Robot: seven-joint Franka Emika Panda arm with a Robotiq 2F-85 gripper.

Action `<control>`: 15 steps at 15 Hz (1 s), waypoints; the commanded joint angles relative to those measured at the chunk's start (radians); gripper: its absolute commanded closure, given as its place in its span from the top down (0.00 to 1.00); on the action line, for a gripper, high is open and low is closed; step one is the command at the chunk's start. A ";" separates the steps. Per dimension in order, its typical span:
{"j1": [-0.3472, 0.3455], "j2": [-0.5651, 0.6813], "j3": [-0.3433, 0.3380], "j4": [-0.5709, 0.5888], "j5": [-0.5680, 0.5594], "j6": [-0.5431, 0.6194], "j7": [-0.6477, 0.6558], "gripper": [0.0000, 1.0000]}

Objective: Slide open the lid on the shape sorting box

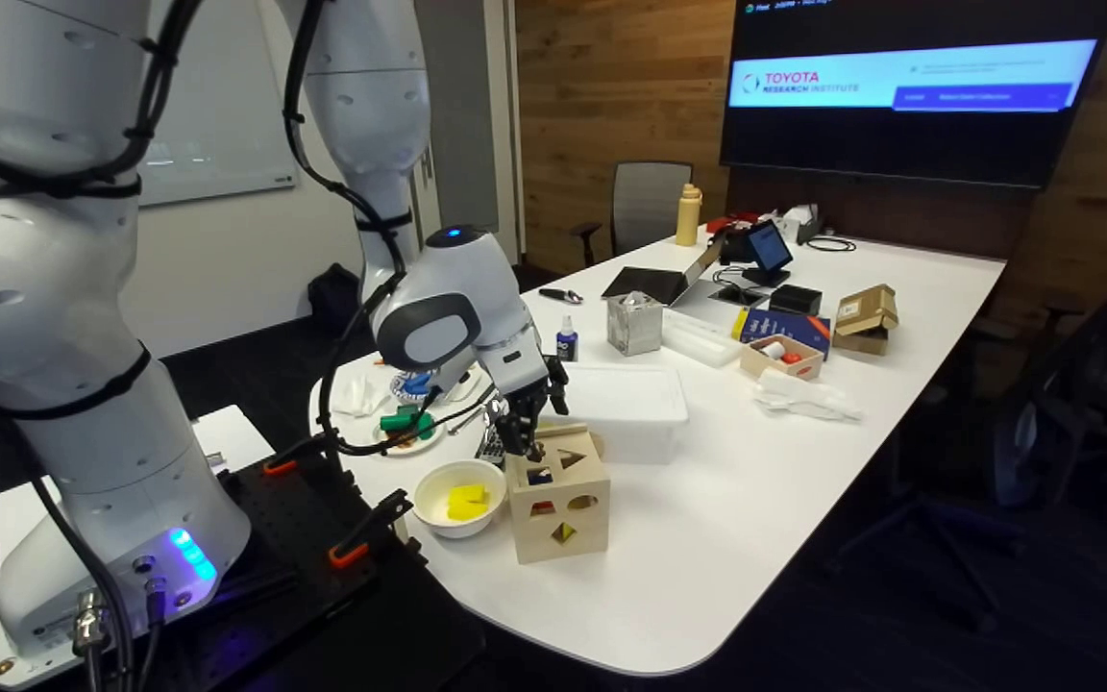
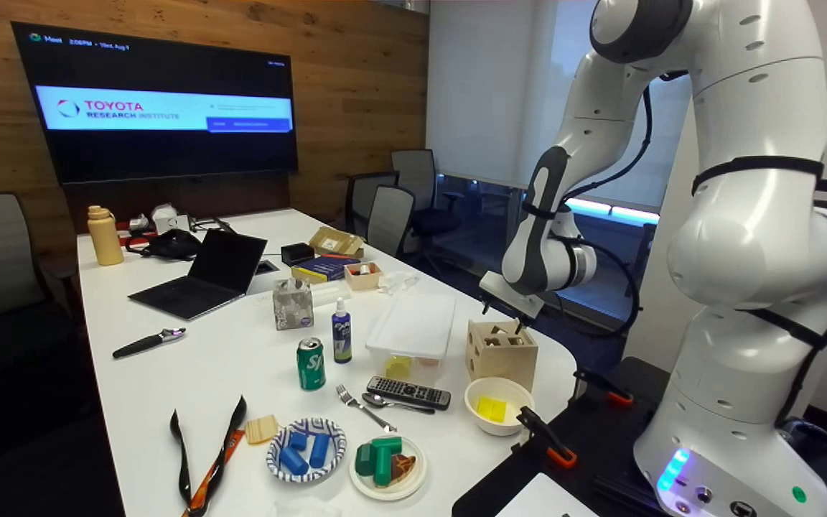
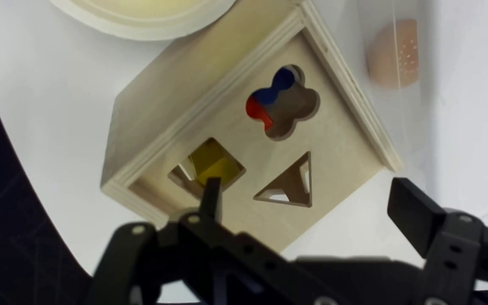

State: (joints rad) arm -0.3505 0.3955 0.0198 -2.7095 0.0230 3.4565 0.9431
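In an exterior view we find the shape sorting box [image 1: 561, 505] upright near the end of the white table [image 1: 683, 586], just beside a white bowl [image 1: 457, 531] of yellow blocks [image 1: 467, 502], with a lidded tub [image 1: 626, 413] behind it; we suppose the spot suits the arm's [image 1: 462, 298] reach. In an exterior view, green blocks [image 2: 382, 465] on a plate [image 2: 392, 492] and blue blocks [image 2: 319, 451] in a patterned bowl [image 2: 339, 446] look sorted by colour to us, and lie apart from the box, out of the way of the gripper [image 2: 502, 319], which hangs over the box's top. In the wrist view the gripper's jaws are spread wide and hold nothing: one finger [image 3: 212, 194] overlaps the edge of the square hole [image 3: 208, 167], the other lies past the box's edge, over the table. We read this as lining up to hook or push the lid [image 3: 265, 154], though we cannot tell whether either finger touches wood. The lid itself looks closed, a flat pale panel filling the box's top and sitting lower than the raised rims [image 3: 346, 84] along three sides; the side farthest from the bowl has none, so we would expect it to slide out that way. A clover [image 3: 286, 103] and a triangle [image 3: 291, 182] are cut through it too, with red, blue and yellow pieces [image 3: 284, 79] inside.
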 commanded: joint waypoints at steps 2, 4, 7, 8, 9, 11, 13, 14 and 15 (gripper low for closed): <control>-0.049 0.044 0.047 0.038 0.028 -0.002 -0.035 1.00; -0.062 0.059 0.055 0.050 0.028 -0.002 -0.037 1.00; -0.077 0.082 0.064 0.068 0.029 -0.001 -0.040 1.00; -0.082 0.089 0.068 0.072 0.029 -0.001 -0.040 1.00; -0.088 0.096 0.072 0.079 0.028 -0.001 -0.040 1.00; -0.104 0.107 0.088 0.093 0.025 -0.001 -0.037 1.00; -0.117 0.115 0.101 0.107 0.025 -0.002 -0.036 1.00; -0.123 0.117 0.107 0.115 0.024 -0.002 -0.037 1.00; -0.125 0.119 0.108 0.122 0.026 -0.002 -0.038 1.00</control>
State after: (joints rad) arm -0.4500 0.5071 0.1009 -2.6110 0.0234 3.4565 0.9425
